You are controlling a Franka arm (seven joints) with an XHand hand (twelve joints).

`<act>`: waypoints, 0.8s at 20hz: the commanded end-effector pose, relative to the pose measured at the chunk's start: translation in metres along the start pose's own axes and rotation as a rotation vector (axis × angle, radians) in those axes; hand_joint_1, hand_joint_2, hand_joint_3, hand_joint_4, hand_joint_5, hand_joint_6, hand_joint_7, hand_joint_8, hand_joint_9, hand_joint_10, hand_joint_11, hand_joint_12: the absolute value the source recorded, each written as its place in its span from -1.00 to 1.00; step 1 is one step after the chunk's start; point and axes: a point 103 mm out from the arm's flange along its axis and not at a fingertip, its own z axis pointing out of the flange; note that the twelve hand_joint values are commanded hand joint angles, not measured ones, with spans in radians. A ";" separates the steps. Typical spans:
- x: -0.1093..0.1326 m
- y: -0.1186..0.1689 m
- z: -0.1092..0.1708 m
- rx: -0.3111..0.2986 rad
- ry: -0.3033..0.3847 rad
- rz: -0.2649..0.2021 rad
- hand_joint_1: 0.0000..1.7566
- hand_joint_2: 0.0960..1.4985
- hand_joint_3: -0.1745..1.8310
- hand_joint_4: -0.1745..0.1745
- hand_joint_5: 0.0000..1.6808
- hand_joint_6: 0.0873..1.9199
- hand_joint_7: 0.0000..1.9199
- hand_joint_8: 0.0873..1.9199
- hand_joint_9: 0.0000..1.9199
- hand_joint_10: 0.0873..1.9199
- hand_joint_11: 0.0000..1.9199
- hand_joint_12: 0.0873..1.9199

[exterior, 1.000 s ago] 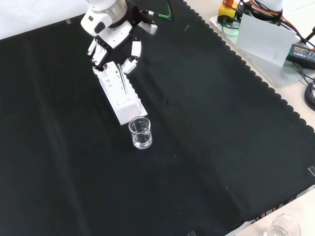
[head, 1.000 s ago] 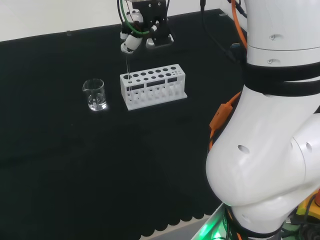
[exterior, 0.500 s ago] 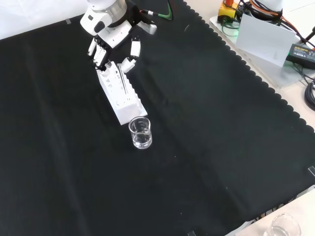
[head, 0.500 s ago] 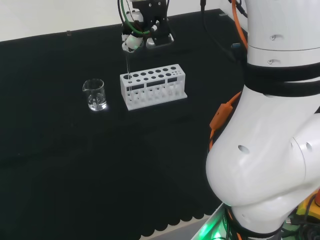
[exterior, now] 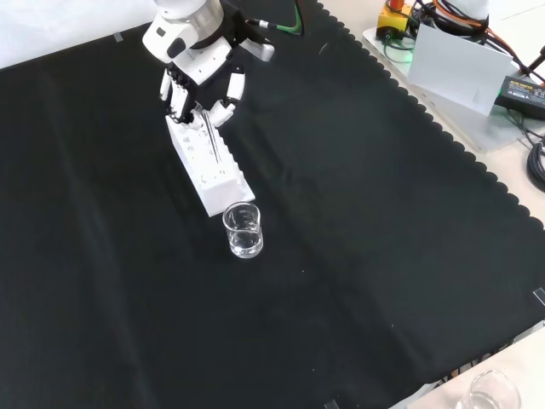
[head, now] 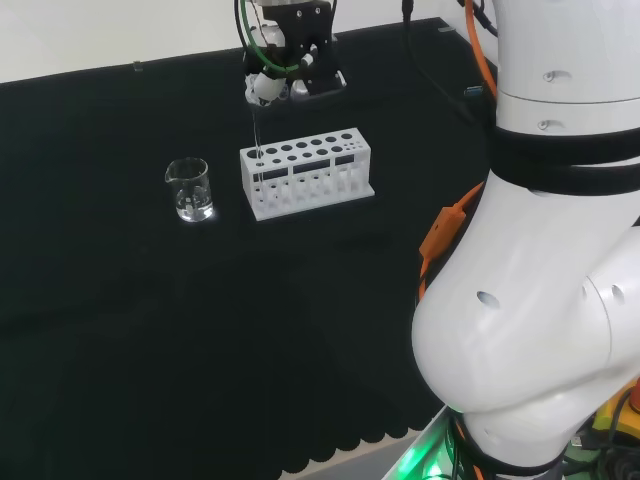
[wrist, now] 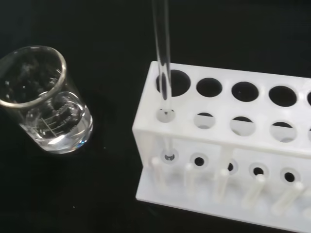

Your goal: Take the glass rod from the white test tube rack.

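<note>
Black-and-white hand [exterior: 197, 83] hangs over the far end of the rack in the front view, fingers [exterior: 224, 109] curled onto the top of the thin clear glass rod [wrist: 162, 58]. Nearest in the front view: small clear glass beaker [exterior: 243, 230] with a little clear liquid, just beside the rack's near end. Behind it, the white plastic test tube rack [exterior: 209, 167] with rows of round holes. Rod stands upright, lower end down through an end hole, the end nearest the beaker. All sits on black cloth [exterior: 358, 256].
</note>
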 end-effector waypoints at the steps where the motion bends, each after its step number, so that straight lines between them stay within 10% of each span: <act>1: 0.004 0.002 0.001 0.003 0.025 -0.018 0.15 0.58 -0.75 -0.31 -0.11 0.39 -0.16 -0.20 0.21 -0.29 -0.10 0.24; 10: 0.010 0.002 0.002 -0.013 0.033 -0.021 0.20 0.60 -0.81 -0.56 -0.08 0.35 -0.07 -0.18 0.29 -0.29 0.11 0.17; 16: 0.013 -0.007 -0.006 -0.103 0.044 -0.025 0.29 0.53 -0.82 -1.00 0.05 0.20 0.37 -0.17 0.60 -0.37 0.57 -0.14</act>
